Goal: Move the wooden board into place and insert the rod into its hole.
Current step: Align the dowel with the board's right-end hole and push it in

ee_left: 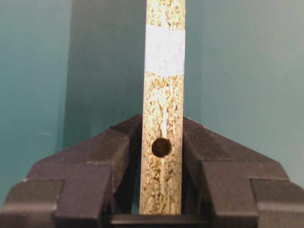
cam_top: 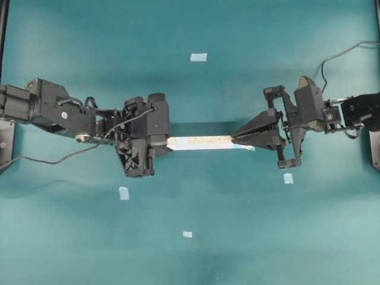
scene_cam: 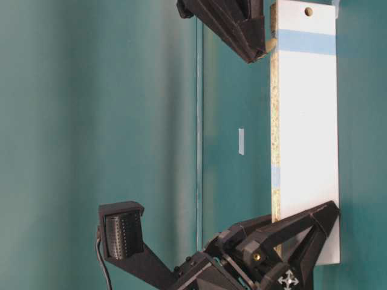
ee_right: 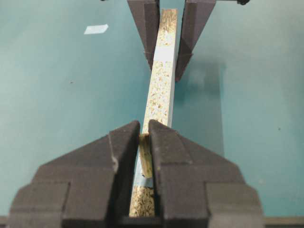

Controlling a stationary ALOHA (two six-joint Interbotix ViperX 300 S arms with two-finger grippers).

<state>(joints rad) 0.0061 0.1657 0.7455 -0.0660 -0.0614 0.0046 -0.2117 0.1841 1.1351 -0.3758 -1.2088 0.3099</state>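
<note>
Overhead: teal table (cam_top: pixel 190 249), tape squares (cam_top: pixel 198 57).

The wooden board (cam_top: pixel 199 142) spans the gap between my two hands, and it blocks any straight pass across the middle. My left hand (cam_top: pixel 159 142) closes off one end of it, my right hand (cam_top: pixel 236 140) the other. On either long side of the board the desk (cam_top: pixel 196 237) lies open, bearing only flat tape squares (cam_top: pixel 123 193).
</note>
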